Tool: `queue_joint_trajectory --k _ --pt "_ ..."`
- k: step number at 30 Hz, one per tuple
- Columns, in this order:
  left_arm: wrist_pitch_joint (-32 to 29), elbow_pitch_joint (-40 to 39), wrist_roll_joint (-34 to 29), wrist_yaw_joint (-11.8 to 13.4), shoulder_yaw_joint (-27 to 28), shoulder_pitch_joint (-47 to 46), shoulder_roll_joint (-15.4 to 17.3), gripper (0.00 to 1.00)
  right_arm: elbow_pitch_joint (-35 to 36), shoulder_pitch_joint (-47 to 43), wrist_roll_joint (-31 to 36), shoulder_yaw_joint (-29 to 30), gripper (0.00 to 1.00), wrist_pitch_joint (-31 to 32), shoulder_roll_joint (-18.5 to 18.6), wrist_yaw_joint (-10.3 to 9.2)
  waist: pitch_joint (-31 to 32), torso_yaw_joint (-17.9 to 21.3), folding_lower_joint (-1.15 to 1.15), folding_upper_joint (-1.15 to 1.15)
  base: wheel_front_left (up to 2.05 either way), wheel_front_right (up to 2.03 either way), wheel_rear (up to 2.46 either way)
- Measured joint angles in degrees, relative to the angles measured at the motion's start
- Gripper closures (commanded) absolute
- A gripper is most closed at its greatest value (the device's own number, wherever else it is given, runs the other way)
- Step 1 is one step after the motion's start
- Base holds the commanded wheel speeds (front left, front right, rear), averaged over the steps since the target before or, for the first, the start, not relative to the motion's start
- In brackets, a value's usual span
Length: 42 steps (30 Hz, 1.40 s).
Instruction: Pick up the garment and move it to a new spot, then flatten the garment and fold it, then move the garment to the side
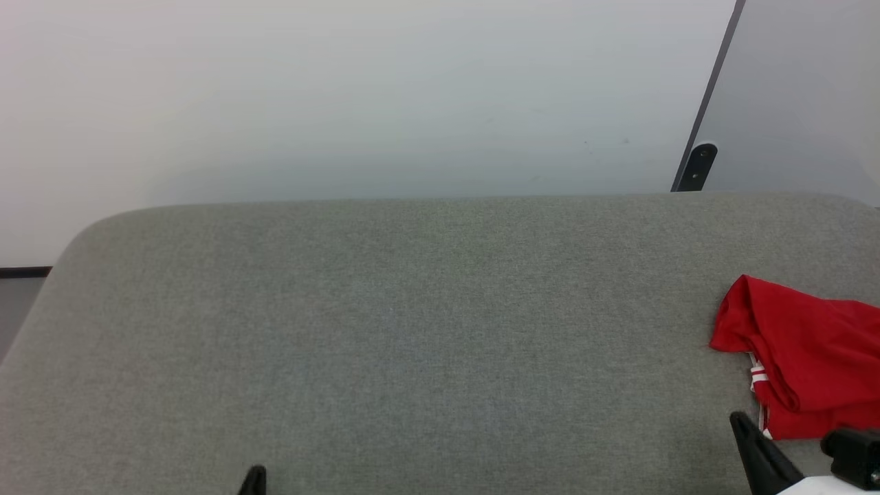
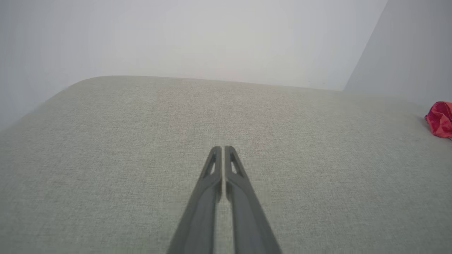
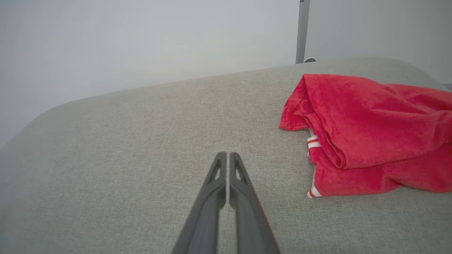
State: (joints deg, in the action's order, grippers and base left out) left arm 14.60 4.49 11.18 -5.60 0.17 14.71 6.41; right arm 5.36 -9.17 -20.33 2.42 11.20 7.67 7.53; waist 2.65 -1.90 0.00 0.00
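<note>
The garment [image 1: 804, 350] is a crumpled, folded-over red heap with a bit of red-and-white striped trim, lying at the right edge of the grey padded surface [image 1: 412, 330]. In the right wrist view the garment [image 3: 370, 130] lies ahead and to the right of my right gripper [image 3: 227, 154], whose fingers are pressed together with nothing between them. In the head view the right gripper [image 1: 746, 426] sits just left of the heap's near edge, apart from it. My left gripper [image 2: 222, 148] is shut and empty over bare fabric, with the garment [image 2: 440, 119] far off to its right. Its tip [image 1: 254, 480] peeks in at the bottom of the head view.
The grey surface has rounded far corners and ends against a pale wall [image 1: 344, 103]. A dark vertical strip with a black bracket [image 1: 700, 165] stands behind the far right edge. A wide stretch of bare fabric lies left of the garment.
</note>
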Motion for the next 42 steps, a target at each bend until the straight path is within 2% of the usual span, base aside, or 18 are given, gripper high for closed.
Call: queue_joint_trajectory --k 3,22,42 --pt "-0.5 1.2 1.2 0.0 0.0 0.0 -0.4 1.00 -1.5 0.0 -1.1 -0.1 1.00 0.0 -0.5 0.00 0.0 0.0 0.00 0.00 0.00 0.00 0.00" --pt "-5.5 3.3 20.7 -0.2 1.4 -4.5 -1.1 1.00 -5.8 2.8 -18.3 0.9 1.00 -0.9 -1.4 0.00 -0.5 0.3 0.00 0.00 0.00 0.00 0.00" --pt "-9.7 5.0 37.0 -0.5 2.8 -8.9 -1.8 1.00 -9.5 6.2 -32.9 1.7 1.00 -2.0 -2.4 0.00 -0.9 0.6 0.00 0.00 0.00 0.00 0.00"
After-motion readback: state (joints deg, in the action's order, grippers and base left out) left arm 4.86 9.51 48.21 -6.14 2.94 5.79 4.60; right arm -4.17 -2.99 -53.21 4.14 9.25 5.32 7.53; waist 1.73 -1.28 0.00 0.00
